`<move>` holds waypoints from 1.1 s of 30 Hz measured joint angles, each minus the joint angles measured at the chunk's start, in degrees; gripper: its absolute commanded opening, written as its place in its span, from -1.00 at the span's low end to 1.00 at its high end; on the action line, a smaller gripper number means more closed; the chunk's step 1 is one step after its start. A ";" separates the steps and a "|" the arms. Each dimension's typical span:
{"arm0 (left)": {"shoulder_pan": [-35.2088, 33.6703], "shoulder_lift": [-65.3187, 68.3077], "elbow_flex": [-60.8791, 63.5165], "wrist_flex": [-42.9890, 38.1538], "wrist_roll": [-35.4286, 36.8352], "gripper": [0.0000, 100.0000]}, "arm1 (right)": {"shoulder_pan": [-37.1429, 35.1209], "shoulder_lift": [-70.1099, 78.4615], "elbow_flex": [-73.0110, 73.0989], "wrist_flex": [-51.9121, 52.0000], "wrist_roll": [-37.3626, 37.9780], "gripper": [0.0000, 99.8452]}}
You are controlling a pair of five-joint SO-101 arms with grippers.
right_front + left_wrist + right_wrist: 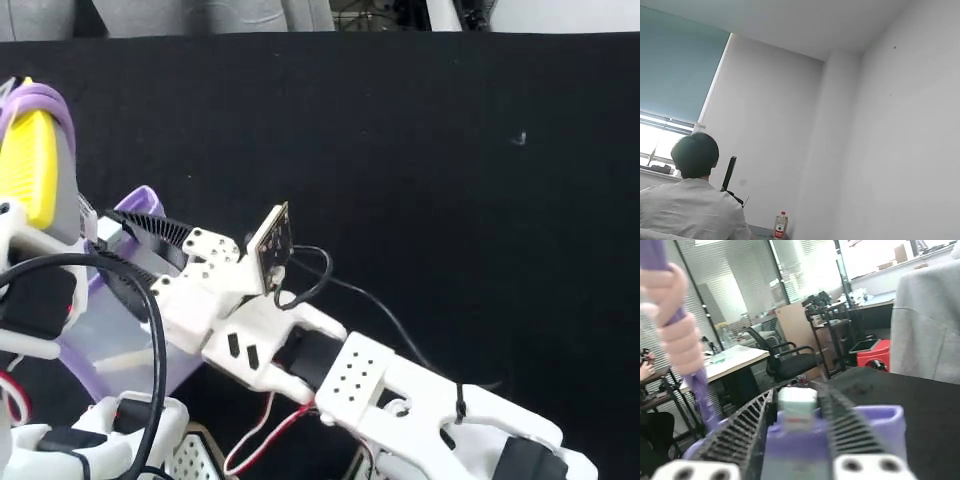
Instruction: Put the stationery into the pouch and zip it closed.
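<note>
A translucent pouch (130, 340) with a purple rim stands at the table's left, its top edge lifted. My left gripper (48, 135), with a yellow finger (28, 170), holds the purple rim high at the far left. My right gripper (106, 238) lies low over the pouch's mouth from the right. Its black ridged fingers (742, 432) are shut on a small white block, like an eraser (797, 407), just above the purple pouch (867, 422). A pale stick-like thing (125, 358) shows through the pouch wall.
The black table (450, 150) is bare across its middle, right and back. The right arm's white body (400, 400) and its cables (330, 275) cross the near side. Beyond the far edge stand an office chair (790, 362) and desks.
</note>
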 measured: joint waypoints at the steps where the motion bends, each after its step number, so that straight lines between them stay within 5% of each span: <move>1: 0.00 0.00 0.00 0.00 0.00 -0.94 | -0.35 0.00 0.00 0.00 0.00 -0.29; 15: 0.00 0.00 0.00 0.00 0.00 -0.94 | -0.44 -10.29 1.58 1.76 7.82 -0.42; 25: 0.00 0.53 0.09 -8.88 0.00 -0.94 | 12.75 -31.65 -0.35 13.01 7.91 -0.42; 33: 0.09 6.68 8.88 -22.15 0.00 -0.94 | 31.65 -32.88 -13.19 22.95 7.91 -0.42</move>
